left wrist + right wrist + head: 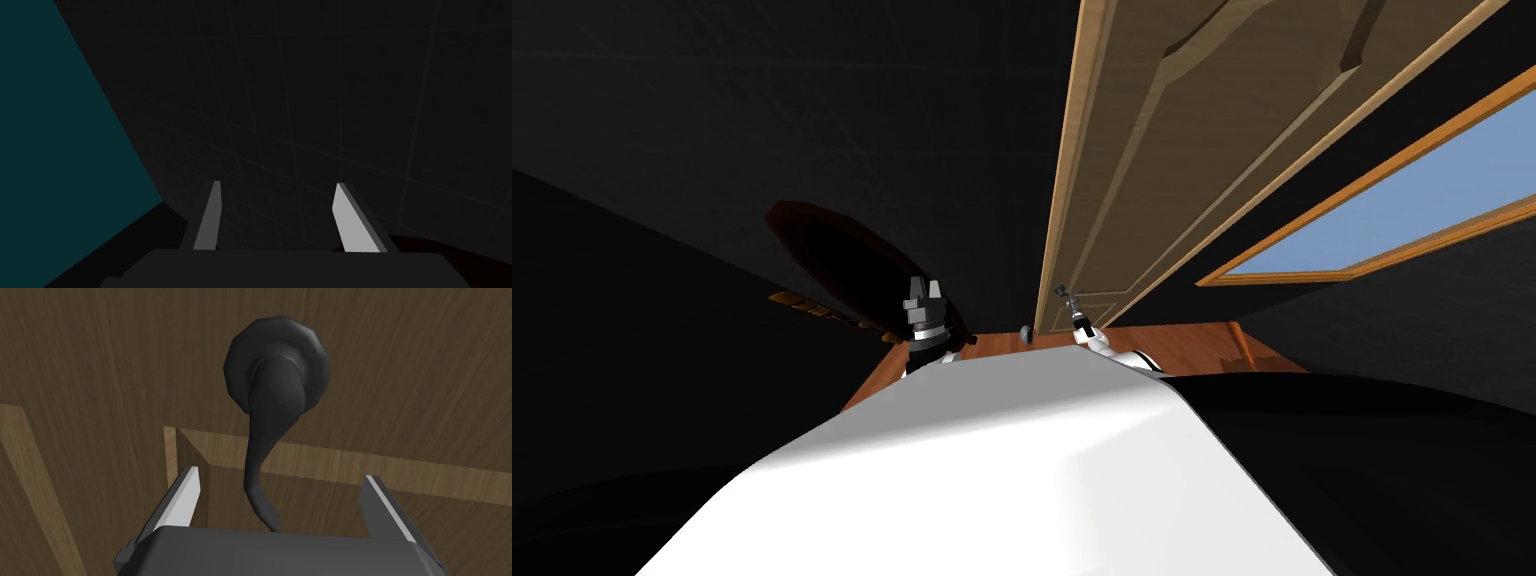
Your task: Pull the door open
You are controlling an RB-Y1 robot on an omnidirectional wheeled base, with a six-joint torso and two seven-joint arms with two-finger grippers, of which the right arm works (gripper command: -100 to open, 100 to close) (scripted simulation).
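Dark walls close the scene on both sides, and between them stands the tall brown wooden door with raised panels (1152, 150). On its face, in the right wrist view, sits the dark grey lever handle on a round plate (272, 408). The lever's long axis runs from the plate straight toward the right gripper (281, 474). Its thin curved tip ends between the two fingers, close to the dark gripper body. The fingers stand apart and press nothing; whether the tip touches the body I cannot tell. The right arm is the nearer one, so I judge the next move is to close the fingers across the lever, then press it and draw backward. Because the lever is thin at its tip, a grasp there may slip. The left gripper (924, 297) hangs well apart from the door, toward the dark wall, with its fingers also apart and empty. Further right is a blue window in an orange wooden frame (1412, 215), above the brown wooden floor (1172, 345).
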